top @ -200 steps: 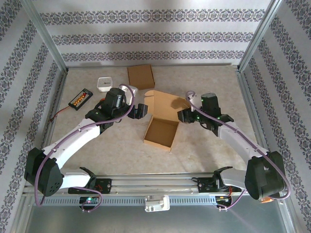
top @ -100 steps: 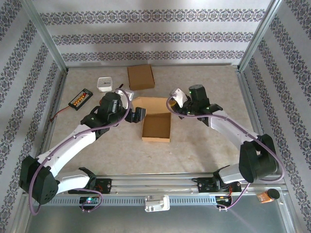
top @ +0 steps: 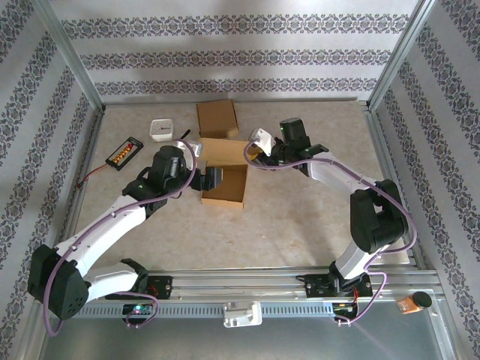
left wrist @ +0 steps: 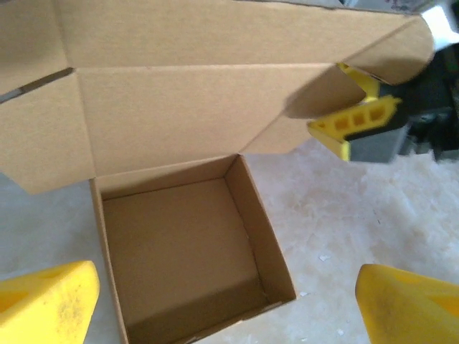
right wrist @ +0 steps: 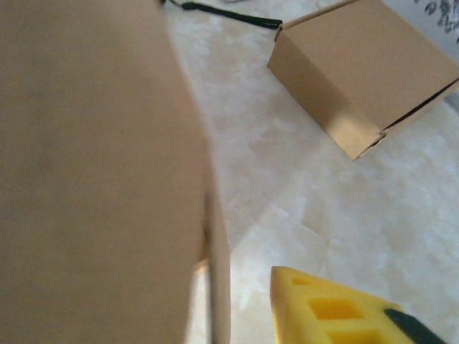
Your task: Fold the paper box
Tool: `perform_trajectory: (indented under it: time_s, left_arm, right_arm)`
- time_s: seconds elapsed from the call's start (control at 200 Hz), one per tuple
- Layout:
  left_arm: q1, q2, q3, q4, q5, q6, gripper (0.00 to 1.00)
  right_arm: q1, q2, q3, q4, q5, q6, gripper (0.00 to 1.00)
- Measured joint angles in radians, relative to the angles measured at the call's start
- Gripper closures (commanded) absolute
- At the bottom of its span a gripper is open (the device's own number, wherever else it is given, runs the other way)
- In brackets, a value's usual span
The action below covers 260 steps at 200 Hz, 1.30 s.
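The paper box point(top: 225, 187) lies open on the table, its brown tray point(left wrist: 179, 251) empty. Its lid flap point(top: 222, 150) stands up at the far side point(left wrist: 172, 115). My left gripper point(top: 212, 178) hovers at the tray's left side, open wide, with both yellow fingertips point(left wrist: 46, 304) low in the left wrist view. My right gripper point(top: 253, 152) is at the lid's right edge, open, and its yellow fingers point(left wrist: 353, 123) sit by the lid's side ear. In the right wrist view the lid point(right wrist: 100, 172) stands next to one yellow finger point(right wrist: 337, 308) with a gap between them; the other finger is hidden.
A closed brown box point(top: 217, 118) sits behind the lid and reappears as a closed box point(right wrist: 362, 72) in the right wrist view. A small white tray point(top: 162, 130) and a black holder with orange parts point(top: 124, 152) lie at the back left. Metal posts and patterned walls fence the table.
The box has slid left and turned square to the table. My right arm has reached left to the lid's edge. My left gripper has barely moved.
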Motion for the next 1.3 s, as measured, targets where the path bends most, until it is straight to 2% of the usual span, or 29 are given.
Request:
perform_trajectory:
  time_s: [0.07, 0.27, 0.41, 0.585, 0.615, 0.645, 0.665, 0.74, 0.954, 1.019, 1.174, 1.299]
  left_arm:
    - [0.048, 0.007, 0.017, -0.012, 0.003, 0.001, 0.10]
    - [0.222, 0.054, 0.109, -0.042, 0.087, 0.050, 0.07]
    - [0.311, 0.127, 0.198, -0.055, 0.238, 0.142, 0.05]
    - [0.354, 0.245, 0.294, -0.118, 0.433, 0.333, 0.03]
    - [0.358, 0.264, 0.309, -0.137, 0.462, 0.373, 0.04]
    - [0.360, 0.279, 0.322, -0.153, 0.486, 0.407, 0.04]
    - [0.360, 0.288, 0.329, -0.161, 0.498, 0.428, 0.04]
    - [0.370, 0.320, 0.353, -0.184, 0.541, 0.509, 0.04]
    - [0.406, 0.397, 0.425, -0.260, 0.643, 0.729, 0.06]
    - [0.406, 0.405, 0.425, -0.272, 0.660, 0.780, 0.08]
    - [0.406, 0.407, 0.423, -0.269, 0.668, 0.864, 0.09]
    - [0.406, 0.415, 0.414, -0.249, 0.652, 0.914, 0.10]
  right_arm:
    - [-0.012, -0.012, 0.000, 0.007, -0.019, 0.051, 0.40]
    - [-0.076, -0.145, -0.051, 0.061, -0.069, 0.248, 0.29]
    - [-0.084, -0.250, -0.099, 0.086, -0.075, 0.400, 0.22]
    - [-0.084, -0.242, -0.077, 0.063, -0.088, 0.554, 0.18]
    - [-0.084, -0.230, -0.063, 0.048, -0.089, 0.568, 0.14]
    - [-0.084, -0.214, -0.043, 0.031, -0.090, 0.584, 0.03]
    - [-0.084, -0.206, -0.031, 0.021, -0.089, 0.585, 0.02]
    - [-0.084, -0.173, 0.012, -0.013, -0.089, 0.598, 0.02]
    - [-0.048, -0.131, 0.054, -0.068, -0.068, 0.538, 0.23]
    - [-0.027, -0.114, 0.064, -0.081, -0.044, 0.502, 0.25]
    - [0.012, -0.068, 0.084, -0.106, 0.018, 0.412, 0.28]
    - [0.023, -0.036, 0.102, -0.126, 0.048, 0.366, 0.39]
